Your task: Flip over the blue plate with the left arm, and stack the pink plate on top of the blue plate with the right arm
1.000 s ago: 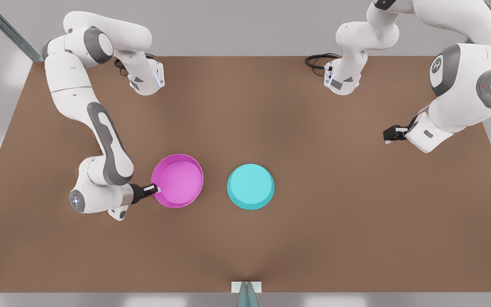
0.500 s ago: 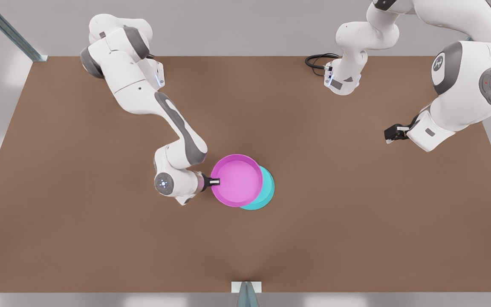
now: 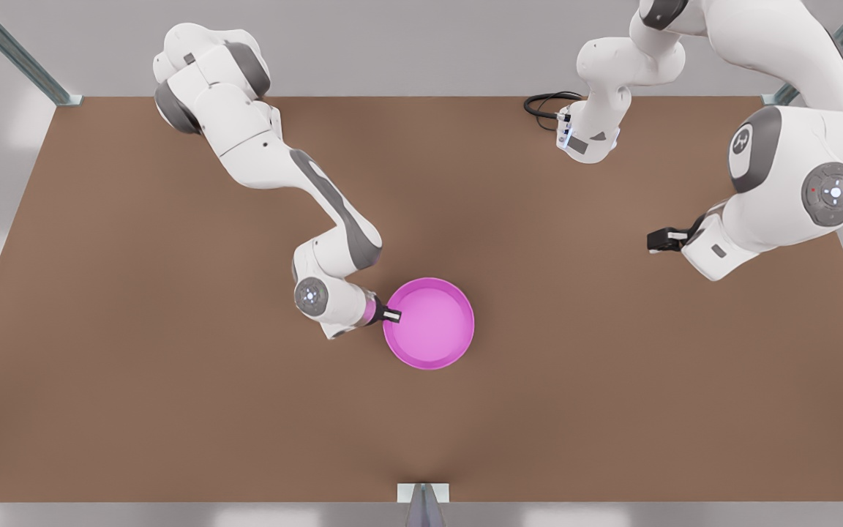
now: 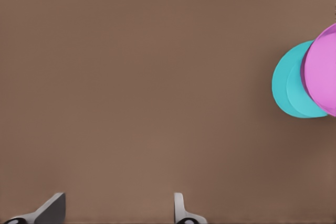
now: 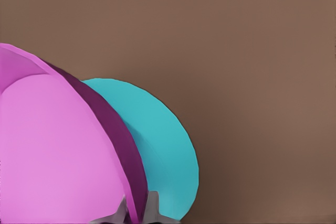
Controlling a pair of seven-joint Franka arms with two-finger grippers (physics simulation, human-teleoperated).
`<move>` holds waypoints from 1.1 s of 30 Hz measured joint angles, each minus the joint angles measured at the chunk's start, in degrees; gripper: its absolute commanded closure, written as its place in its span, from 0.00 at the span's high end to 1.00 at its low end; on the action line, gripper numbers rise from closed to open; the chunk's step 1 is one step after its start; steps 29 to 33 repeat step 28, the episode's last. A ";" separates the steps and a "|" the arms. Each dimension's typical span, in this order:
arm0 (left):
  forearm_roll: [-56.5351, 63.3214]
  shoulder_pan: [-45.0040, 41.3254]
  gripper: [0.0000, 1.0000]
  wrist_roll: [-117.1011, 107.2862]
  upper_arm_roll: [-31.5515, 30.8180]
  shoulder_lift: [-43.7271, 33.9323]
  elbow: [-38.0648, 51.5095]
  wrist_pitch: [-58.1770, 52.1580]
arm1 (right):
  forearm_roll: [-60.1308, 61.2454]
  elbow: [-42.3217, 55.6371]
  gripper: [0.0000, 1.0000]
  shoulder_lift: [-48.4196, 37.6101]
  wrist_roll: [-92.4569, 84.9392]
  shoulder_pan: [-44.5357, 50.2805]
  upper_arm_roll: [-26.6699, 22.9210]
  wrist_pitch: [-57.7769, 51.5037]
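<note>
The pink plate (image 3: 432, 326) hangs rim-up directly over the blue plate, covering it in the front view. My right gripper (image 3: 392, 315) is shut on the pink plate's rim at the side toward the front view's left. In the right wrist view the pink plate (image 5: 58, 156) is clamped at the gripper (image 5: 139, 211), with the blue plate (image 5: 163, 140) lying bottom-up on the table underneath; I cannot tell whether they touch. My left gripper (image 3: 659, 239) waits open far to the front view's right. Its wrist view shows the open left gripper (image 4: 116, 213), the blue plate (image 4: 289, 87) and the pink plate (image 4: 323, 72).
The brown table (image 3: 173, 410) spreads wide around the plates. Both arm bases stand at its far edge, with a black cable loop (image 3: 546, 106) beside one of them. A small bracket (image 3: 423, 494) sits at the near edge.
My right arm has carried the pink plate toward the front view's right, from beside the blue plate to squarely over it. The left arm has shifted slightly.
</note>
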 measured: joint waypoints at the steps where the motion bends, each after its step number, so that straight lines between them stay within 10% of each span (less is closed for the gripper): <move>1: -0.05 -0.03 1.00 0.06 -0.01 0.35 -0.06 -0.16 | -0.09 0.04 1.00 0.05 0.79 0.06 0.00 0.25; 7: -0.15 -0.01 1.00 0.36 0.00 1.47 -0.06 -0.61 | -0.41 0.31 1.00 -1.76 4.00 -1.84 0.01 0.83; 16: -0.20 -0.02 1.00 0.64 -0.02 1.99 -0.02 -0.92 | -15.77 12.85 1.00 -15.85 -7.71 -37.98 -0.01 -28.53; 24: -0.15 -0.01 1.00 0.71 0.05 2.75 0.01 -1.34 | -24.44 -6.80 1.00 -40.45 -19.48 -34.39 0.86 -37.43; 33: -0.17 -0.01 1.00 0.78 -0.01 3.04 -0.27 -1.68 | -24.77 -7.16 1.00 -41.98 -23.06 -33.60 0.72 -38.10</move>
